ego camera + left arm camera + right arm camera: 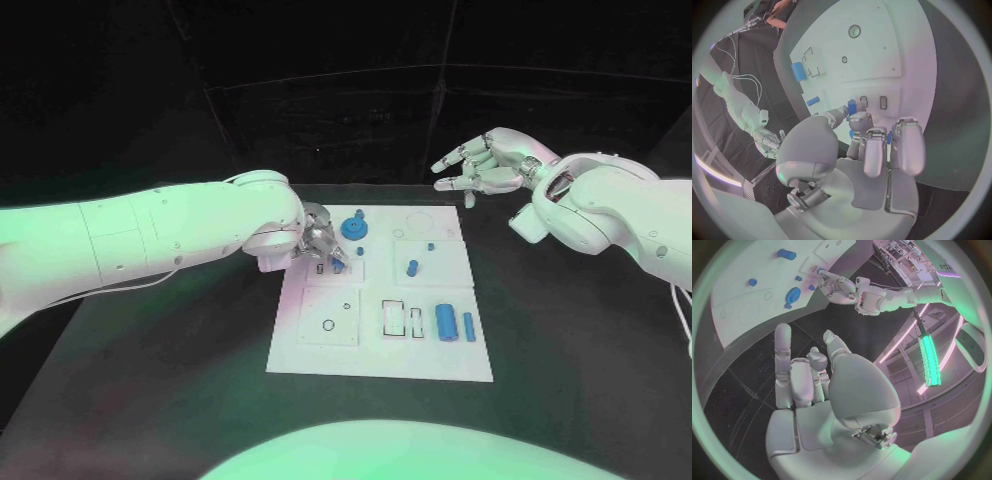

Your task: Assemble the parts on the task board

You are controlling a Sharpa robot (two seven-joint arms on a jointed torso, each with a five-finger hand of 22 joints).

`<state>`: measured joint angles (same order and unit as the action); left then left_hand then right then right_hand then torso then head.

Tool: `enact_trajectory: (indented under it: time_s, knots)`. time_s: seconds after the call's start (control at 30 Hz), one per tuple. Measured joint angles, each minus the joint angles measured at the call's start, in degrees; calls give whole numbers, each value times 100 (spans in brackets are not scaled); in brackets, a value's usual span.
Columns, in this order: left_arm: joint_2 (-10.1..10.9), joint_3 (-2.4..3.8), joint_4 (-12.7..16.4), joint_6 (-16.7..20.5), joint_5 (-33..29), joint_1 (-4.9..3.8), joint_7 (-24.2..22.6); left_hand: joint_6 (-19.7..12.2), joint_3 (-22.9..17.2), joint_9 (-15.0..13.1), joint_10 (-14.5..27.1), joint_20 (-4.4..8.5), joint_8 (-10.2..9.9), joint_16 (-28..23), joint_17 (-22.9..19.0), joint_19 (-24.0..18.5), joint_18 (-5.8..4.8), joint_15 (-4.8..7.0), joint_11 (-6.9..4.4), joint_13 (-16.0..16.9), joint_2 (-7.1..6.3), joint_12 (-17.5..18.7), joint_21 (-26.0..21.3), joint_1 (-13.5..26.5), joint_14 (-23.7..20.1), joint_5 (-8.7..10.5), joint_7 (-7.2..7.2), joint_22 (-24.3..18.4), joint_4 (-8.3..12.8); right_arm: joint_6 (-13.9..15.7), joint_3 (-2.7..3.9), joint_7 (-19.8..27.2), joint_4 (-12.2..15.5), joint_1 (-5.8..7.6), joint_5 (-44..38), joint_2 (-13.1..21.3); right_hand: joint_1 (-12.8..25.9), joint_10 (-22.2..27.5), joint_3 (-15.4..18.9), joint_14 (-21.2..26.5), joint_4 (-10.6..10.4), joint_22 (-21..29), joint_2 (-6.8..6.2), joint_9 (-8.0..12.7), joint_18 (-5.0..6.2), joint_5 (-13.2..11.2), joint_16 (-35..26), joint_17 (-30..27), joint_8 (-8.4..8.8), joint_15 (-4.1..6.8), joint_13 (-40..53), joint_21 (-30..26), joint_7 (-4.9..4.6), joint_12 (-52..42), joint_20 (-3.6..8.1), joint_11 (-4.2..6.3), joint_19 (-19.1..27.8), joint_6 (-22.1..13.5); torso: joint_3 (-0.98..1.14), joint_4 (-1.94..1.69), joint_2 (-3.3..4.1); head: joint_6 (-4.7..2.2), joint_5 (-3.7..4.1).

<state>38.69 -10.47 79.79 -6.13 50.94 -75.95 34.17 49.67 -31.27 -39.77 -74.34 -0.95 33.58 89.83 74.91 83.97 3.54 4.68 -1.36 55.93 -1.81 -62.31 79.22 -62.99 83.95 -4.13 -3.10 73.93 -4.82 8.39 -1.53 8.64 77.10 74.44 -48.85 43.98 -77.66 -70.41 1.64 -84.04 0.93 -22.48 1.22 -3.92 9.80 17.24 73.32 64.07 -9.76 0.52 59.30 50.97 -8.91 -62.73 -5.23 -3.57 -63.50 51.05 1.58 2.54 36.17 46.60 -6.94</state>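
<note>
The white task board (382, 345) lies mid-table with blue parts on it. My left hand (319, 243) hangs over the board's left edge, its fingers curled down onto a small blue part (338, 265). In the left wrist view the fingertips (859, 120) pinch that blue part (852, 107) just above the board (898, 45). A blue gear-like part (356, 229) sits right beside the hand. My right hand (490, 162) floats beyond the board's far right corner, fingers spread and holding nothing. In the right wrist view this hand (807, 375) is well apart from the board (736, 310).
On the board lie a short blue cylinder (413, 268), a larger blue cylinder (447, 320) with a thin blue pin (469, 326) next to it, and rectangular slots (392, 317). Black table (173, 380) surrounds the board on all sides.
</note>
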Motion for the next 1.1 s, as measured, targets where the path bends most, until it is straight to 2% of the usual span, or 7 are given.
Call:
enact_trajectory:
  time_s: [0.13,0.43,0.77,1.1]
  knots:
    - [18,0,21,176,52,63,-2,1,-61,-16,0,0,0,0,0,0,0,0,-1,0,-26,-3,0,27,0,14,-1,8,61,-2,0,0,-7,0,0,4,0,0,0,0,0,0,0,0,0,0,0,0,0,0,0,0,0,0,0,0,0,0,0,1,1,11,-9]
    - [-40,-5,-26,457,279,192,29,10,-102,-23,0,0,16,0,0,0,0,0,0,0,-52,-3,0,54,0,15,-10,6,55,-8,0,0,-12,0,0,4,0,0,0,0,0,-1,0,0,-1,-1,0,0,0,0,1,0,0,0,0,0,0,0,-3,10,4,26,-27]
    - [-84,-5,-100,502,459,228,84,20,-205,-35,1,0,22,0,0,0,0,0,1,-9,-91,-3,0,101,0,37,-20,2,158,-13,0,0,-13,0,-1,3,0,0,0,0,0,-1,0,0,-1,-1,0,1,0,0,1,0,0,0,0,-1,0,0,-5,17,5,48,-41]
    - [-114,5,-121,335,525,225,143,20,-236,-50,2,0,44,0,0,0,0,0,2,-63,-91,24,0,102,0,31,-21,-26,157,-19,0,0,-18,0,-1,-7,0,-1,0,0,0,-2,0,0,0,-2,0,1,0,0,1,0,0,0,0,-1,0,0,-5,17,6,83,-40]
